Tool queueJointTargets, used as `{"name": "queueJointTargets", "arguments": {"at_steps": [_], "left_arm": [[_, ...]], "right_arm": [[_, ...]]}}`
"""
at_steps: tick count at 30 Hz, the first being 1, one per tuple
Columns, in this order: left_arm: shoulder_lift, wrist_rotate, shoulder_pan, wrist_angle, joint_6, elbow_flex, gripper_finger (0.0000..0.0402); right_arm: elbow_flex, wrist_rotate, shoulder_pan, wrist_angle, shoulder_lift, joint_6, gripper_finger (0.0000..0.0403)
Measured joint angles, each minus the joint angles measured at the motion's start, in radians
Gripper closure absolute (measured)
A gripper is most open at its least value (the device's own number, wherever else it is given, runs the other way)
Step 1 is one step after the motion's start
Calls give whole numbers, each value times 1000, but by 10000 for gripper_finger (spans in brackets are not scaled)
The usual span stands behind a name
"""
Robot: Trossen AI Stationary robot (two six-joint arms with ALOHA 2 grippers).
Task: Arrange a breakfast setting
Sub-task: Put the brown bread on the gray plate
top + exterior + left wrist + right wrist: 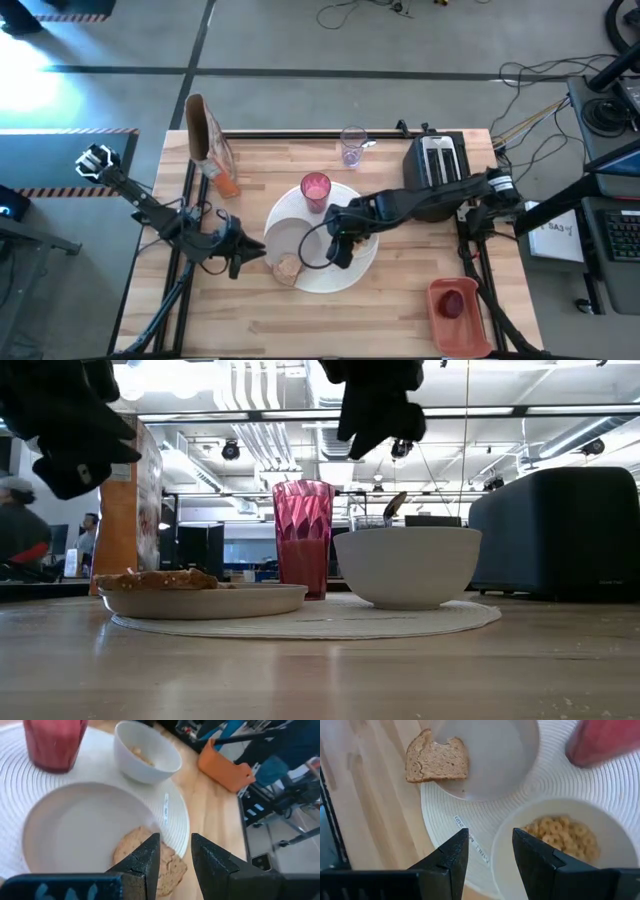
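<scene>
Overhead, the right arm hid most of the white bowl [362, 243]; the right wrist view showed it held cereal [565, 837]. Spoon wasn't clearly visible; a dark handle-like shape behind the bowl in the low view might have been it, hard to say. Right gripper [341, 250] hung above the bowl's near rim, fingers apart, empty. Left gripper [243, 252] hovered beside the small white plate [291, 243], fingers also apart, nothing held. One toast [437, 761] slice sat on that plate's outer edge, overhanging the rim. One pink cup [315, 190], small plate and bowl all sat on the large round white plate [351, 268]. One clear purplish glass [352, 145] stood apart near the toaster [438, 163]. One red fruit [453, 303] lay in an orange tray [456, 318] near the table's front corner.
</scene>
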Motion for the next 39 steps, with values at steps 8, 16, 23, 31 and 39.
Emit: {"name": "queueJointTargets", "arguments": {"at_steps": [8, 16, 23, 31, 39], "left_arm": [[178, 84, -6, 134, -6, 0, 309], [310, 272, -22, 201, 131, 2, 309], [411, 470, -37, 230, 330, 70, 309], [622, 483, -36, 222, 410, 177, 309], [736, 429, -37, 216, 470, 246, 312]], "right_arm": [[-1, -18, 33, 63, 29, -183, 259], [-1, -19, 66, 54, 79, -281, 259], [-2, -18, 70, 13, 96, -304, 259], [-2, -18, 70, -10, 96, -313, 259], [-2, -18, 70, -36, 96, -312, 259]]}}
